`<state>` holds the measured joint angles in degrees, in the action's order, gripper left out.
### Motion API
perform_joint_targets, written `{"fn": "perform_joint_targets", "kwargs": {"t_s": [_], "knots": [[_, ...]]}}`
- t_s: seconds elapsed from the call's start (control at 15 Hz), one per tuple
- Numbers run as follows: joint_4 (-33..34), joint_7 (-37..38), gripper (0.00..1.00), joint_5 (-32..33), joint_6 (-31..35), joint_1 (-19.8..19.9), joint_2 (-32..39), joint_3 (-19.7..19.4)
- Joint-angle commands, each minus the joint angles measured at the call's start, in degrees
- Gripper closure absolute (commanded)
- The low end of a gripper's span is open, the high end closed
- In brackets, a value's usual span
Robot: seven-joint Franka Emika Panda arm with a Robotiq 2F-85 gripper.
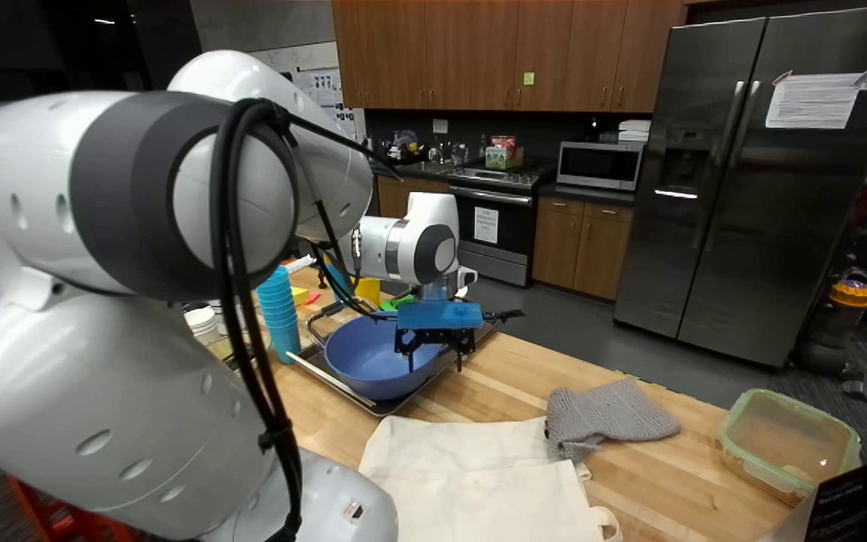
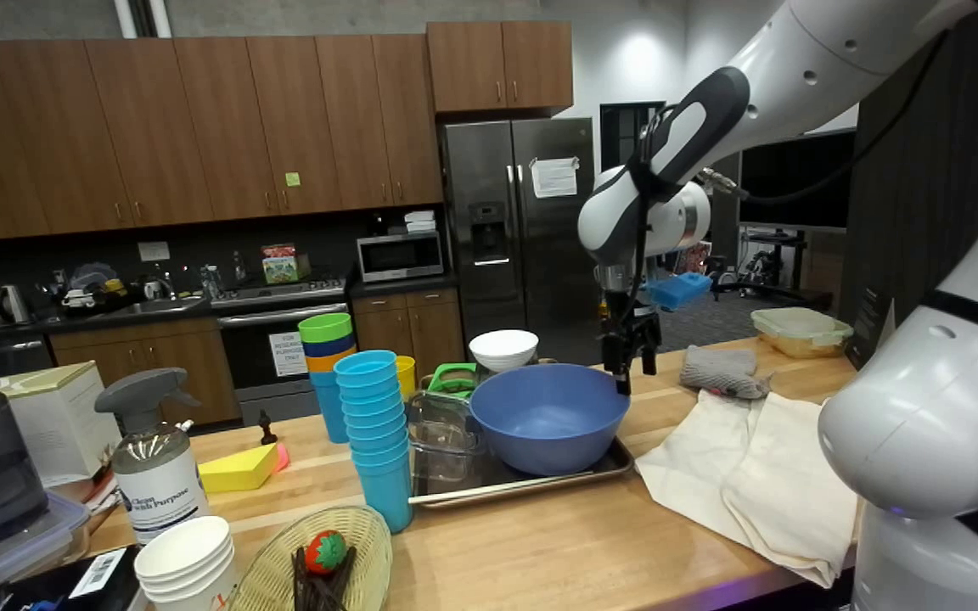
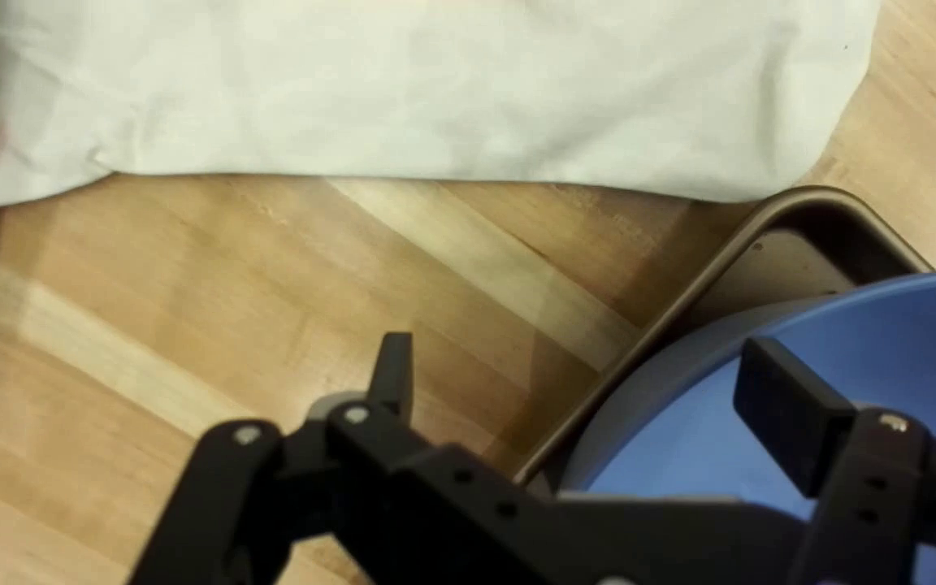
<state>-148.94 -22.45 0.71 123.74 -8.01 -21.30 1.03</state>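
Note:
My gripper (image 3: 578,341) stands wide open, with nothing between its fingers. It hangs at the rim of a large blue bowl (image 2: 540,424). In the wrist view, one finger (image 3: 789,398) overlaps the bowl's inside and the opposite finger (image 3: 393,374) lies over bare wood. Whether either finger touches the rim, I cannot tell. The bowl sits in a dark metal tray (image 3: 639,345) on the wooden table. Cream cloth (image 1: 471,489) is spread beside the tray, and a grey knitted cloth (image 1: 614,414) lies crumpled at its edge. Both exterior views show the gripper beside the bowl.
Stacked blue cups (image 2: 379,433) and a clear container (image 2: 442,433) stand by the bowl. A white bowl (image 2: 503,348) is behind it. A wicker basket (image 2: 370,552) and spray bottle (image 2: 158,484) are nearer the camera. A lidded glass box (image 1: 787,444) occupies the table's far end.

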Motion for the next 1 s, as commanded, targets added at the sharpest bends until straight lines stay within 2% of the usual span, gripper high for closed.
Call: {"fn": "perform_joint_targets", "kwargs": {"t_s": [0.0,0.4,0.6,0.67,0.93], "knots": [[-1.76,4.46,0.00,-0.19,1.04,0.22,0.79,0.91],[-1.97,13.52,0.00,-0.10,-0.38,0.73,-1.90,2.41],[-0.62,14.31,0.00,-1.08,-3.48,-0.62,-4.42,3.25],[-0.96,13.06,0.00,-0.33,-0.92,0.06,-1.22,2.59],[-0.99,13.09,0.00,-0.37,-1.12,-0.07,-1.39,2.75]]}}
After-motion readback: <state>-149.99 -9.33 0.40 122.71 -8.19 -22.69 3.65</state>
